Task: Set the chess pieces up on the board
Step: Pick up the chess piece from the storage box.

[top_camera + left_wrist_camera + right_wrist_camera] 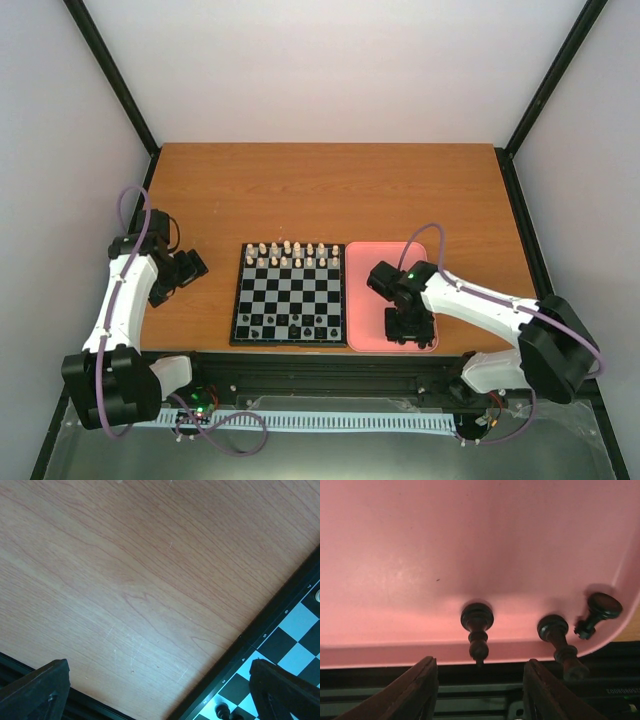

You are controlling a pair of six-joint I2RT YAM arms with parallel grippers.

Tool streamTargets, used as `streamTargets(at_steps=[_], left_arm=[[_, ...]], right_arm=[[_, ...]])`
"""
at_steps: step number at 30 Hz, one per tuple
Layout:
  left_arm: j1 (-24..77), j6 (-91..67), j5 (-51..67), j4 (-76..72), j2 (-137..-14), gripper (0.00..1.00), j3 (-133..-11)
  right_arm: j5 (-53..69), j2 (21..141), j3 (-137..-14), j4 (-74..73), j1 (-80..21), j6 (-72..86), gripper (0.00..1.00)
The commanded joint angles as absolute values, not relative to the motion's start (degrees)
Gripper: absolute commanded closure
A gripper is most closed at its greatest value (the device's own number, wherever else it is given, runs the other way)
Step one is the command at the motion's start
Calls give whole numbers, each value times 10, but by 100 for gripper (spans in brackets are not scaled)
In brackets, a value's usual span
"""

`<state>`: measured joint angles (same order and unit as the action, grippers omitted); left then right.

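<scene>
Fingers apart, the right gripper (480,662) is hovering beside a black chess piece (477,622) in the pink tray (395,555), needing centring before closing.

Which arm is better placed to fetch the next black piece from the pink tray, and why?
Right. The right gripper hangs open over the pink tray, a black piece just ahead of it; the left gripper is over table beside the board.

Lab: white-walled, black-framed enclosure (340,70)
</scene>
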<state>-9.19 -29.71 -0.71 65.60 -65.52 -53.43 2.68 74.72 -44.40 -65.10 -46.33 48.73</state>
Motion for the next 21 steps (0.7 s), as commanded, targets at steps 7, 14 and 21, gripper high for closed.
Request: streamTargets(at_steps=[7, 14, 21], left_arm=[[-88, -287, -3, 650, -661, 0, -533], [-88, -287, -4, 649, -660, 0, -533], [-88, -287, -6, 649, -659, 0, -533]], right_arm=[[36, 808, -420, -573, -430, 454, 57], [30, 809, -415, -581, -422, 452, 67], [34, 787, -420, -595, -421, 458, 83]])
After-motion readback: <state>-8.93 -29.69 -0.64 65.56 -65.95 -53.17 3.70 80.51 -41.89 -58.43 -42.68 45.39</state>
